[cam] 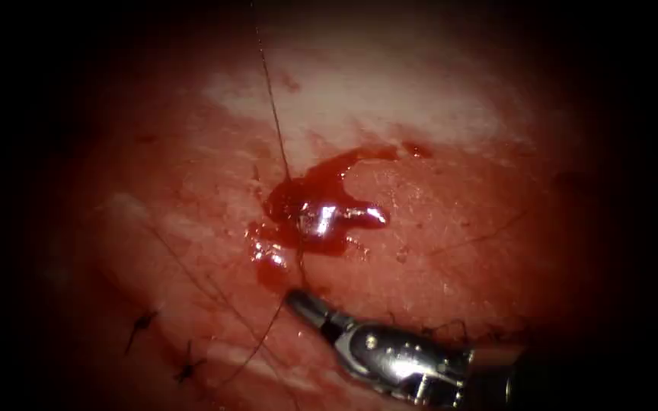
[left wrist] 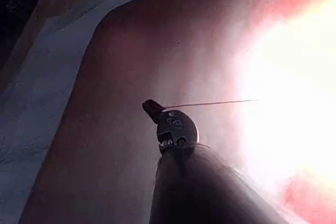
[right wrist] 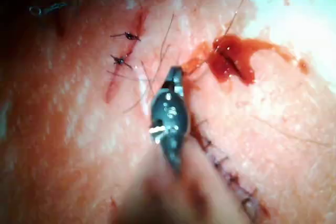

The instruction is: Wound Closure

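On the tissue (cam: 451, 228), a pool of red fluid (cam: 321, 209) lies at the middle. A dark thread (cam: 272, 106) runs taut from above down into the pool. It goes on down to my right tool (cam: 297, 297), which comes in from the lower right with its jaws shut on the thread just below the pool. A loose strand (cam: 257, 346) trails from there to the lower left. In the right wrist view the right tool (right wrist: 176, 73) lies between the fluid (right wrist: 231, 59) and two knots. My left tool (left wrist: 152, 110) holds a taut thread (left wrist: 210, 103) in shut jaws.
Two dark stitch knots (cam: 142, 321) (cam: 188, 370) sit at the lower left, the same knots (right wrist: 128, 36) (right wrist: 119, 60) lying along a closed cut. A stitched line (right wrist: 226, 169) runs behind the right tool's shaft. Pale tissue (cam: 375, 91) lies beyond the pool.
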`<control>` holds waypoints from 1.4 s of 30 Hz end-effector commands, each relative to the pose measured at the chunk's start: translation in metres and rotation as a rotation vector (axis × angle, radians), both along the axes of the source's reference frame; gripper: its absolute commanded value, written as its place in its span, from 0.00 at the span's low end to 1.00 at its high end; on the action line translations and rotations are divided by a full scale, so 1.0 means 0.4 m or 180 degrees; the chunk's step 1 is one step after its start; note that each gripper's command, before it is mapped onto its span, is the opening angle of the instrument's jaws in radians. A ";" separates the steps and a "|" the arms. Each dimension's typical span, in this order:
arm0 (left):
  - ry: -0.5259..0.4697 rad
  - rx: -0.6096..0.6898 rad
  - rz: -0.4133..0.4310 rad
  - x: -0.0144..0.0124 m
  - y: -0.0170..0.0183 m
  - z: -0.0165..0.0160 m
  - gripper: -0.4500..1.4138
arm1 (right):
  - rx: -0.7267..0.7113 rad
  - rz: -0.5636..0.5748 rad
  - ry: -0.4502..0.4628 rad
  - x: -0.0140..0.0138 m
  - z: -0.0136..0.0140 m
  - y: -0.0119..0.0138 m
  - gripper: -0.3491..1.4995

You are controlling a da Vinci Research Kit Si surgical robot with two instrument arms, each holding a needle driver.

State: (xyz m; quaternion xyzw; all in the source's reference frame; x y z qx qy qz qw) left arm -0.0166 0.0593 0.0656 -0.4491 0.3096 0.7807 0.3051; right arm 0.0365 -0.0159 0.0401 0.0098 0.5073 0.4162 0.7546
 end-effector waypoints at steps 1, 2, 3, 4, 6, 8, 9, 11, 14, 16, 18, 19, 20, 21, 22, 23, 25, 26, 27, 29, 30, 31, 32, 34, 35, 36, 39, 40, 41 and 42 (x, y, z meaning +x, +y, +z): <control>-0.0001 -0.0004 -0.0007 -0.0017 0.0026 0.0013 0.00 | 0.0008 -0.0014 -0.0002 0.0013 0.0012 -0.0026 0.00; 0.0016 -0.0014 -0.0004 -0.0017 0.0032 0.0015 0.00 | 0.0012 -0.0020 -0.0008 0.0012 0.0013 -0.0028 0.00; 0.0037 -0.0021 -0.0006 -0.0017 0.0037 0.0016 0.00 | 0.0010 -0.0023 -0.0006 0.0011 0.0014 -0.0031 0.00; 0.0038 -0.0021 -0.0007 -0.0016 0.0043 0.0017 0.00 | 0.0011 -0.0032 -0.0010 0.0011 0.0015 -0.0037 0.00; 0.0040 -0.0021 -0.0009 -0.0014 0.0055 0.0021 0.00 | 0.0014 -0.0044 -0.0022 0.0012 0.0016 -0.0050 0.00; 0.0063 -0.0027 -0.0013 -0.0014 0.0066 0.0023 0.00 | 0.0018 -0.0057 -0.0022 0.0013 0.0013 -0.0060 0.00; 0.0082 -0.0067 -0.0036 -0.0016 0.0080 0.0026 0.00 | 0.0019 -0.0060 -0.0020 0.0014 0.0008 -0.0066 0.00; 0.0128 -0.0125 -0.0081 -0.0027 0.0102 0.0033 0.00 | 0.0023 -0.0062 -0.0019 0.0015 0.0004 -0.0068 0.00; 0.0215 -0.0158 -0.0124 -0.0059 0.0103 0.0038 0.00 | 0.0022 -0.0073 -0.0011 0.0015 0.0004 -0.0071 0.00; 0.0297 -0.0197 -0.0127 -0.0072 0.0100 0.0041 0.00 | 0.0021 -0.0079 -0.0008 0.0016 0.0002 -0.0077 0.00; 0.0311 -0.0195 -0.0143 -0.0077 0.0098 0.0042 0.00 | 0.0021 -0.0081 -0.0007 0.0016 0.0000 -0.0079 0.00; 0.0357 -0.0191 -0.0124 -0.0085 0.0086 0.0043 0.00 | 0.0024 -0.0083 -0.0005 0.0016 -0.0004 -0.0081 0.00; 0.0375 -0.0178 -0.0108 -0.0087 0.0078 0.0044 0.00 | 0.0026 -0.0082 -0.0006 0.0016 -0.0005 -0.0080 0.00; 0.0248 -0.0029 -0.0073 -0.0095 0.0051 0.0040 0.00 | 0.0027 -0.0075 -0.0009 0.0020 -0.0004 -0.0075 0.00; 0.0248 -0.0029 -0.0073 -0.0095 0.0051 0.0040 0.00 | 0.0027 -0.0075 -0.0009 0.0020 -0.0004 -0.0075 0.00; 0.0180 0.0028 -0.0077 -0.0097 0.0040 0.0037 0.00 | 0.0027 -0.0073 -0.0010 0.0021 -0.0003 -0.0074 0.00; -0.0119 0.0284 -0.0182 -0.0109 -0.0003 0.0027 0.17 | 0.0028 -0.0077 -0.0007 0.0024 -0.0001 -0.0071 0.00; -0.0318 0.0378 -0.0096 -0.0120 -0.0042 0.0017 0.32 | 0.0028 -0.0078 -0.0007 0.0024 -0.0001 -0.0071 0.00; -0.0416 0.0447 -0.0073 -0.0125 -0.0062 0.0012 0.38 | 0.0028 -0.0079 -0.0006 0.0023 -0.0001 -0.0072 0.00; -0.0529 0.0616 -0.0070 -0.0139 -0.0113 -0.0001 0.54 | 0.0027 -0.0080 -0.0005 0.0022 0.0000 -0.0072 0.00; -0.0595 0.0785 -0.0103 -0.0153 -0.0171 -0.0015 0.76 | 0.0027 -0.0081 -0.0005 0.0022 0.0000 -0.0072 0.00; -0.0595 0.0785 -0.0103 -0.0153 -0.0171 -0.0015 0.76 | 0.0027 -0.0081 -0.0005 0.0022 0.0000 -0.0072 0.00; -0.0690 0.0992 0.0016 -0.0172 -0.0260 -0.0031 0.87 | 0.0028 -0.0089 0.0001 0.0021 0.0000 -0.0073 0.00; -0.0665 0.1063 0.0142 -0.0180 -0.0303 -0.0036 0.88 | 0.0028 -0.0089 0.0001 0.0021 0.0000 -0.0073 0.00; -0.0725 0.1245 0.0376 -0.0194 -0.0373 -0.0041 0.88 | 0.0028 -0.0089 0.0002 0.0020 0.0000 -0.0073 0.00; -0.0725 0.1245 0.0376 -0.0194 -0.0373 -0.0041 0.88 | 0.0028 -0.0089 0.0002 0.0020 0.0000 -0.0073 0.00; -0.0612 0.1728 0.1123 -0.0227 -0.0653 -0.0032 0.88 | 0.0031 -0.0104 0.0013 0.0021 0.0000 -0.0072 0.00; -0.0589 0.1752 0.1210 -0.0231 -0.0689 -0.0028 0.88 | 0.0031 -0.0104 0.0013 0.0021 0.0001 -0.0072 0.00; -0.0581 0.1776 0.1274 -0.0235 -0.0722 -0.0024 0.88 | 0.0032 -0.0111 0.0018 0.0022 0.0001 -0.0073 0.00; -0.0557 0.1851 0.1397 -0.0243 -0.0786 -0.0015 0.88 | 0.0031 -0.0111 0.0018 0.0022 0.0002 -0.0073 0.00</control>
